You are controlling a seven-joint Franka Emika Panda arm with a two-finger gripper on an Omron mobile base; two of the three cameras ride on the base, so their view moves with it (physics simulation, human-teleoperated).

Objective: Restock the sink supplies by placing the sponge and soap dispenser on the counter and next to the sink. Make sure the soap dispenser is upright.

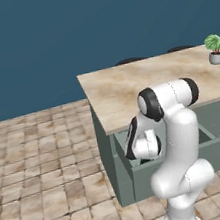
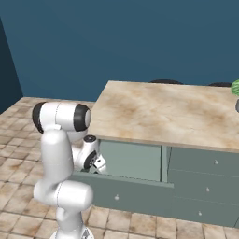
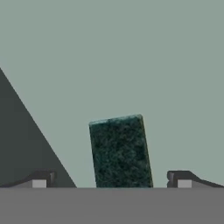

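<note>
Down inside the open drawer (image 1: 215, 137), the gripper (image 3: 111, 183) hangs with its jaws spread wide apart, gripping nothing; the sponge (image 3: 120, 151) lies between the two fingertips (image 3: 38, 180), dark green face up, on the grey drawer floor; a shadow falls off to one side.

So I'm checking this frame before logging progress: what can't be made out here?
- Sponge: in the hand view its near end is hidden behind the grey gripper body; just the dark green face shows, between the open fingertips.
- Open drawer: in both base views the arm and the drawer's front panel hide part of its inside.
- Potted plant: cut by the right edge in both base views.
</note>
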